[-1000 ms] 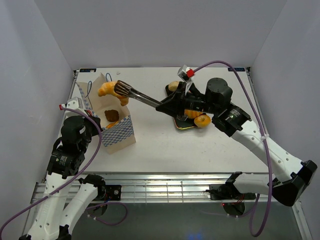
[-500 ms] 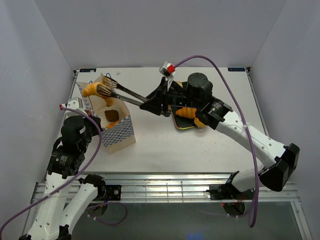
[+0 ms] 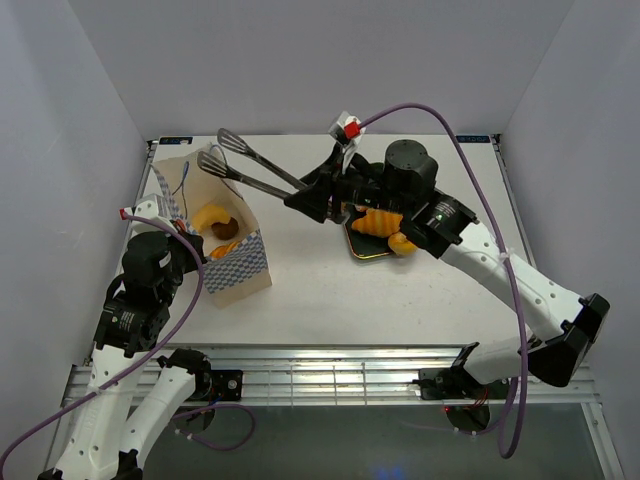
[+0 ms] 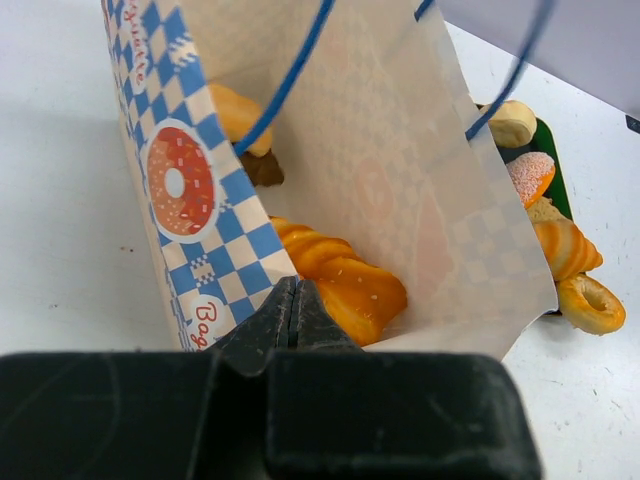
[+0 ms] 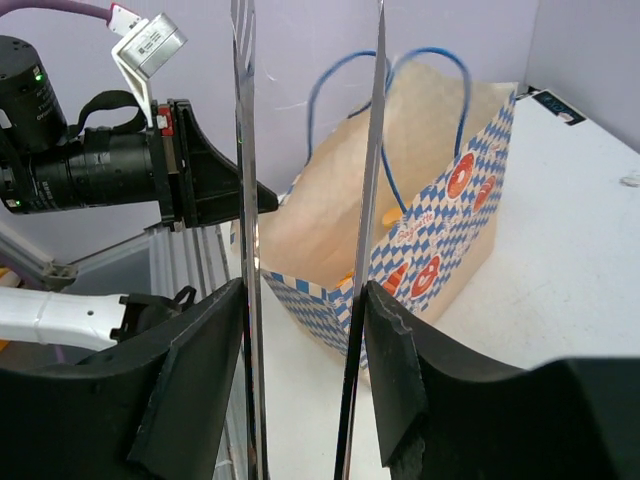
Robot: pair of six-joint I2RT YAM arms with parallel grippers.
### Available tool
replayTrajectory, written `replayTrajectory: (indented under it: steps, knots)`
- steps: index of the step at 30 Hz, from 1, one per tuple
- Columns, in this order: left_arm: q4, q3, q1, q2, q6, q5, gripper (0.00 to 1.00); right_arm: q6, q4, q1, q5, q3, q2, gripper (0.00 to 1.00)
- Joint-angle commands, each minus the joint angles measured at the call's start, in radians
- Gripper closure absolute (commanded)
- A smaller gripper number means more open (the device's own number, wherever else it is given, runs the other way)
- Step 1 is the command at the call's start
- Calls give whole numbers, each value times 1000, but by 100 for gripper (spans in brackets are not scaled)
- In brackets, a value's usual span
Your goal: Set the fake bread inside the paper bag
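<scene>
- Closest to you, the left gripper (image 4: 293, 312) is clenched on the near rim of the paper bag (image 3: 240, 268), with the checkered paper edge pinched between its closed tips.
- The paper bag stands upright on the table (image 3: 400, 300) with its mouth open and its blue string handles looping over the opening.
- Part of the fake bread (image 3: 213, 216) is already inside the bag. In your left wrist view a twisted golden piece (image 4: 340, 275) lies on the bottom just past the clamp. Deeper in, a small brown piece (image 4: 262, 168) touches another golden one.
- To the right of the bag and apart from it, the dark tray (image 3: 362, 254) holds the rest. You can see a ridged loaf (image 3: 380, 222) across its middle and a ring (image 3: 405, 242) at its near right corner.
- The right gripper (image 5: 305, 300) hangs over the tray's left side. Its fingers (image 5: 200, 370) bear on the outside of both arms of the metal tongs (image 3: 213, 161), so it is grasping them.
- Farthest out, the tongs reach left toward the bag. Their blades are spread apart with nothing between them, and they sit over the far edge of the bag's mouth. You cannot tell from these views how high above it they are.
</scene>
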Motion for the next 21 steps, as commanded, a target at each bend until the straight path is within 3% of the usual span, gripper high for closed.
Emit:
replayTrajectory:
  steps: [1,11,21]
  knots:
    - [-21,-2,4,3,-5,14,100,-48,4,3,94,55,-74,44]
    - [-23,-2,4,-3,7,-5,100,-71,-13,-3,376,-36,-180,46]
    - [-12,-10,4,6,9,-9,100,-43,-49,-28,504,-328,-315,46]
